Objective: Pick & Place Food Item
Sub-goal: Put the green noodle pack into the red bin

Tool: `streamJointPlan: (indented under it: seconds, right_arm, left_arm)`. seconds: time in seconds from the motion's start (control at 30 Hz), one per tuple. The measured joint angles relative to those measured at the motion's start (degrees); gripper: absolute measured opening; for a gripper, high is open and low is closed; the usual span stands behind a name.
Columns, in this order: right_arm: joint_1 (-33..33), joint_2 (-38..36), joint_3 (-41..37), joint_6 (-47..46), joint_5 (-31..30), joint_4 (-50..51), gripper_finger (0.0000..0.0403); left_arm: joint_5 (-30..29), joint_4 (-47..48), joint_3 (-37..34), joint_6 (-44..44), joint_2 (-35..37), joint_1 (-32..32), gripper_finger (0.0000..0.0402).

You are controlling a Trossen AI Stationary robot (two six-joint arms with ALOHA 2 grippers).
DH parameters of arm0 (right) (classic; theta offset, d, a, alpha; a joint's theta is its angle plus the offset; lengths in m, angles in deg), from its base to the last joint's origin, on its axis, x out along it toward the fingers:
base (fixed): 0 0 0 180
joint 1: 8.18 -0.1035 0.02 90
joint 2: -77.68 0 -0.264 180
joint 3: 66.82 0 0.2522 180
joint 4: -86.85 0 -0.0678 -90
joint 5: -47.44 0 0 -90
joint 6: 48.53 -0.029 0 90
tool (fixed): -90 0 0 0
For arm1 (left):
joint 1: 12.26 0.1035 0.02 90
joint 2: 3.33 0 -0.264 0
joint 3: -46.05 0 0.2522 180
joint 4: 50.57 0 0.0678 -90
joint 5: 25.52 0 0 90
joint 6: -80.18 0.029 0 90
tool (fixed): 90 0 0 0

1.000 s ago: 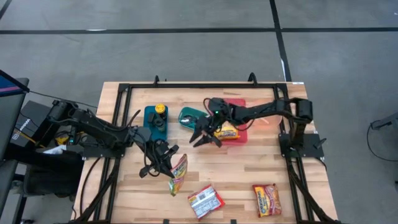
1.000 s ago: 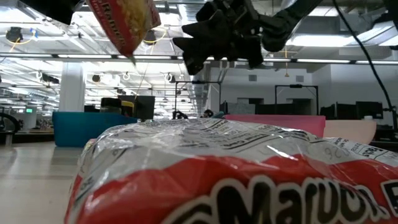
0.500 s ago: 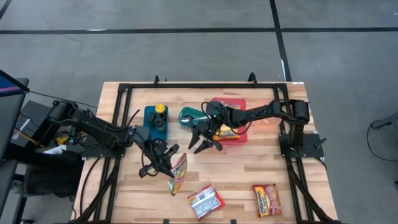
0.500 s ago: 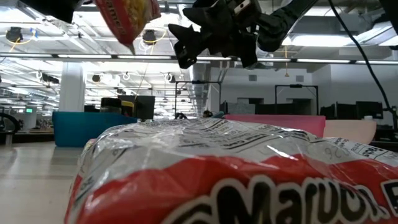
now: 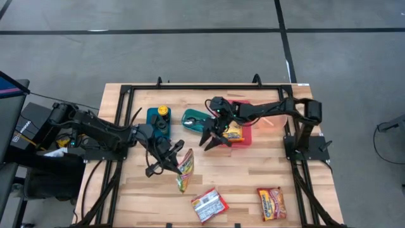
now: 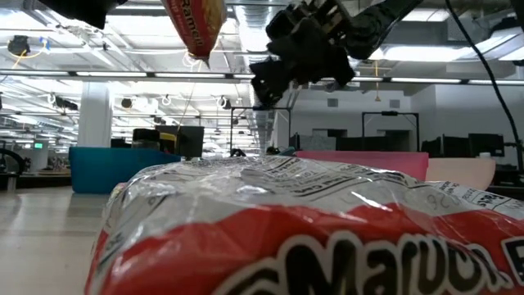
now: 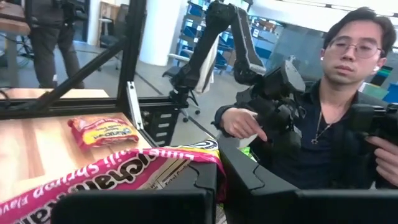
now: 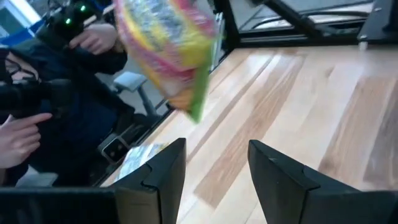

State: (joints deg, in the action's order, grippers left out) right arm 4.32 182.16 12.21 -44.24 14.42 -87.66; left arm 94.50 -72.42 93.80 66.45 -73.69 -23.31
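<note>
A: What is seen of the room and the surface?

B: A grey floor with dark lines is seen around a wooden table [image 5: 253, 177] framed in black rails. Beyond the table a person [image 7: 323, 118] is seated.

A: What lies on the table, from largest down?

B: A red tray [image 5: 247, 134] at the far middle, with a yellow packet [image 5: 234, 133] in it. Left of it a green bowl [image 5: 192, 118] and a teal block [image 5: 158, 124] are set. Near the front edge two more packets are laid: a ramen pack [image 5: 209, 204] and, right of it, a red pack [image 5: 271, 204].

A: Where is the task's thing?

B: A pink noodle packet [image 5: 185, 170] is pinched by its upper end in the left gripper [image 5: 169, 158], whose fingers are pressed together on it. It is hung clear of the wood, left of centre, its lower end dangling.

A: How would it be judged to handle?

B: Light and crinkly, probably; the film is likely slippery and the block inside brittle. The sealed end is judged the safest hold, as it is flat and thin.

A: And the other arm?

B: The right gripper [image 5: 214, 137] is held above the tray's left edge, fingers spread, nothing between them, well apart from the pink packet.
</note>
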Motion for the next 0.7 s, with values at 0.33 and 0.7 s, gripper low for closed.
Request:
streamJointPlan:
  seconds: [0.33,0.7]
  right_arm:
    - [2.37,-11.05,-15.85,0.48,-3.46,-6.80,0.0169]
    - [3.76,-22.45,-29.79,-2.82,-11.89,-19.19,0.0169]
  left_arm:
    - [3.47,-1.94,4.97,-0.03,-9.43,2.68,0.0000]
    - [4.37,-1.89,10.37,6.35,-14.89,4.68,0.0000]
